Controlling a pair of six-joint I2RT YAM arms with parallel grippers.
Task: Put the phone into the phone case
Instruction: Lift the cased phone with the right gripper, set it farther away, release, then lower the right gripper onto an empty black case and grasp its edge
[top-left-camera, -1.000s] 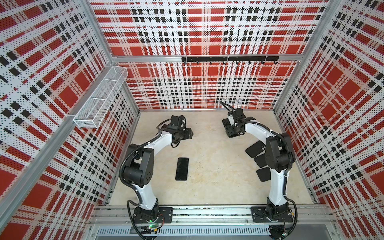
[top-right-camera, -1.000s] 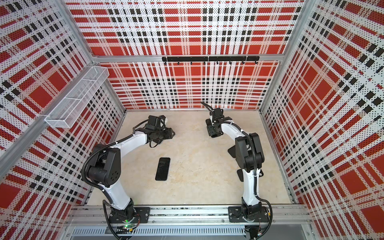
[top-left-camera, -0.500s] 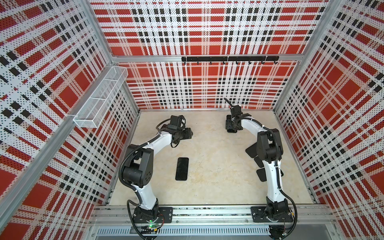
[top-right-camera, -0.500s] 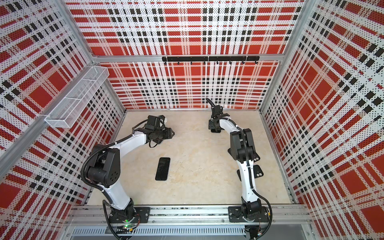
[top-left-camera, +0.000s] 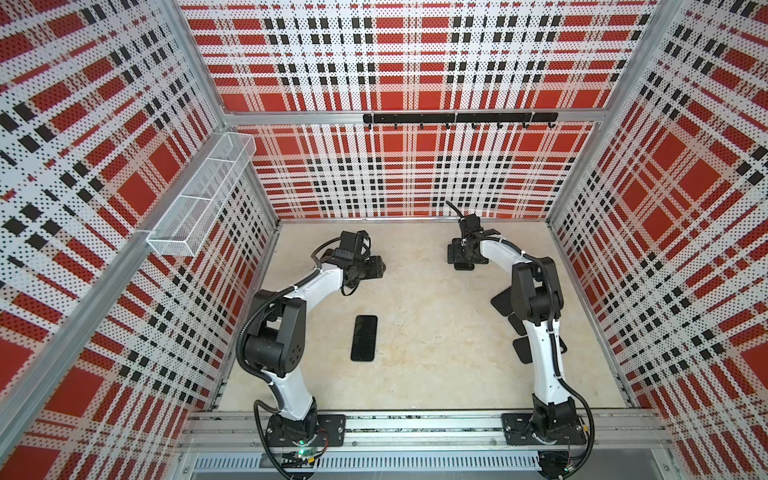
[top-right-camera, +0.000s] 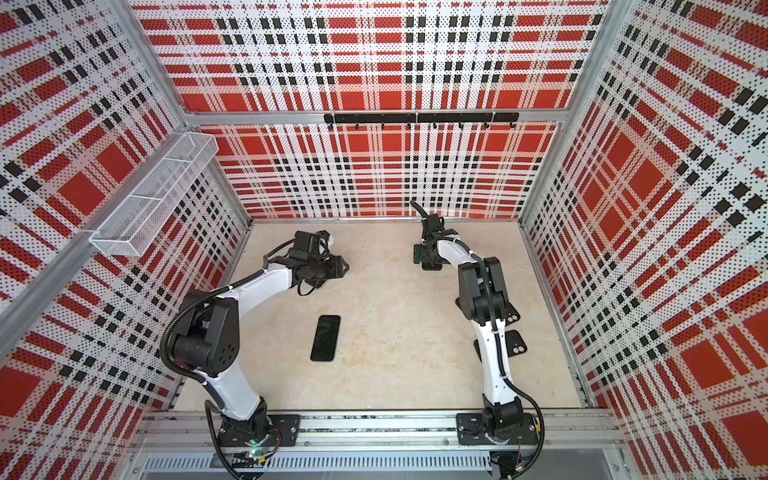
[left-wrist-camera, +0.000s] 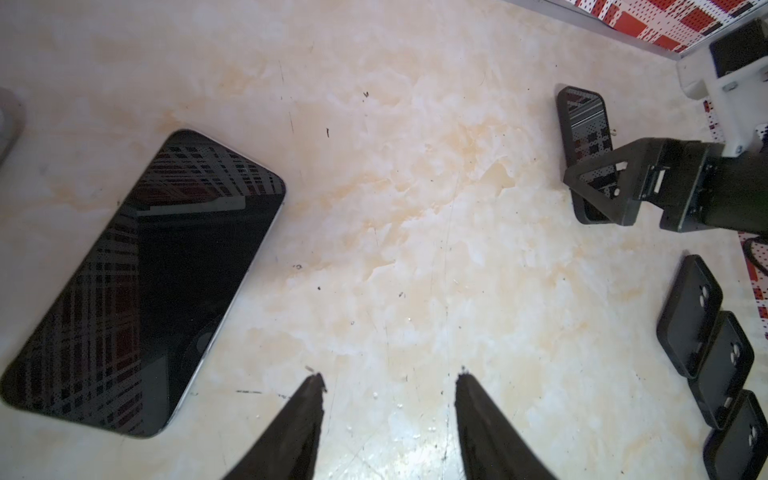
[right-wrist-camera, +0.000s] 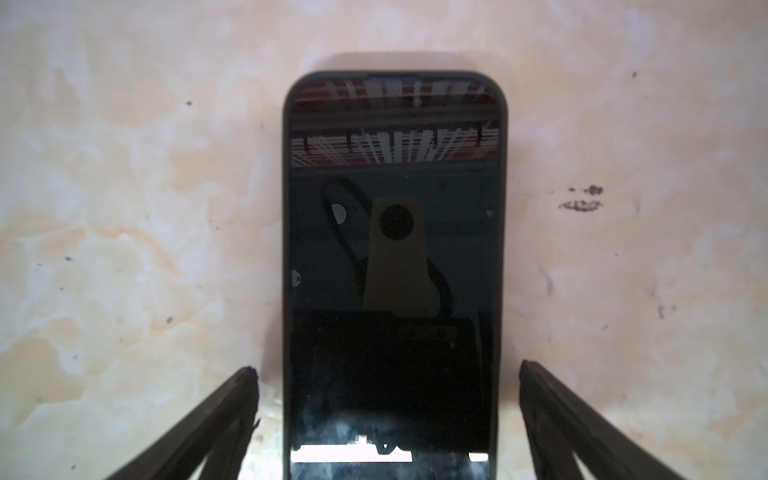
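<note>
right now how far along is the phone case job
Done, it seems: one cased phone lies at the back, the right gripper open astride it, not touching. In hand: nothing; the left gripper is open and empty. To do: the bare phone and three empty cases.

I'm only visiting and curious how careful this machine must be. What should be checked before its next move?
1. Right jaws open, not touching the cased phone: ok.
2. Left jaws open and empty: ok.
3. Bare phone flat on the table, nothing on it: ok.
4. Three spare cases lying beside the right arm: ok.
5. Cased phone fully seated at its near end: cannot tell, out of view.
</note>
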